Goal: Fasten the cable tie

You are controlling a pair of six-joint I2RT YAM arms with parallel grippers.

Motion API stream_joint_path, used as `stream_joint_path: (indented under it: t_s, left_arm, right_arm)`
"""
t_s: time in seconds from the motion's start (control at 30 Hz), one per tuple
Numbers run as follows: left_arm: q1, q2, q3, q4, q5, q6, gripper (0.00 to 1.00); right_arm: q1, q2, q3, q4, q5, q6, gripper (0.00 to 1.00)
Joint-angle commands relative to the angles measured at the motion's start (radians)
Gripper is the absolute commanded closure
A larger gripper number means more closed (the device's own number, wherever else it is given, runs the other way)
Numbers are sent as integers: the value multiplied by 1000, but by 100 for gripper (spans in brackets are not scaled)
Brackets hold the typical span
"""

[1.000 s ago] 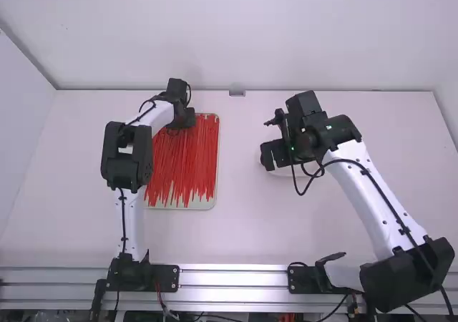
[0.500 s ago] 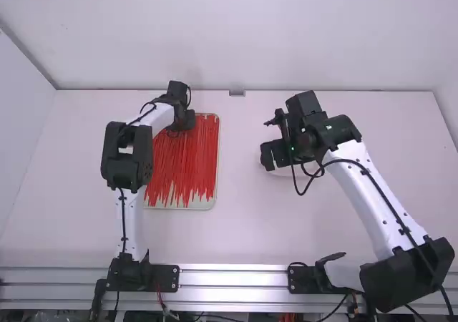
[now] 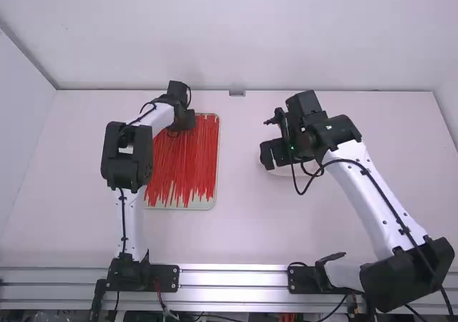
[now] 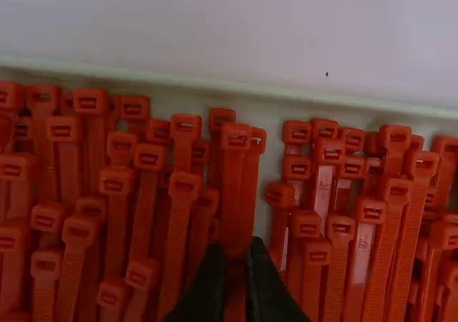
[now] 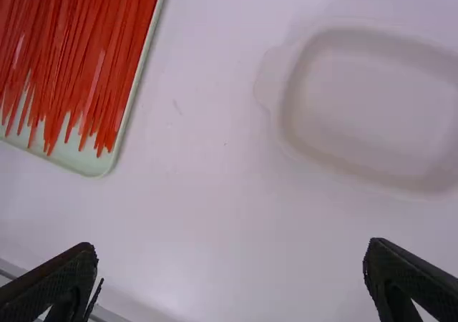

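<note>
- High view: your left tool point(image 3: 180, 119) sits at the far edge of the tray point(image 3: 212, 200), which lies left of the desk's point(image 3: 86, 193) middle, over the heads of the red cable ties point(image 3: 187, 164). Your right tool point(image 3: 271, 137) hangs above a white dish point(image 3: 279, 171), which lies right of the tray and apart from it.
- Left wrist view: your left tool point(image 4: 235, 290) has its fingers point(image 4: 207, 288) pinched together on one cable tie point(image 4: 235, 193).
- Right wrist view: your right tool point(image 5: 229, 265) is spread wide and holds nothing. You see the dish point(image 5: 372, 100) and the tray point(image 5: 86, 166) corner below it.
</note>
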Motion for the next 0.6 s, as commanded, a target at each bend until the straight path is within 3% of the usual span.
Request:
stream_joint_path:
  t_s: [0.0,0.27,0.57]
  left_arm:
    - [5,21,-20,-7,-7,9,98]
    - [6,21,22,-52,-8,-1,98]
    - [-5,-58,244,-284,-56,1,98]
  right_arm:
    - [2,11,23,-1,2,-1,0]
    - [2,11,23,1,2,-1,0]
    - [1,11,23,14,1,-1,0]
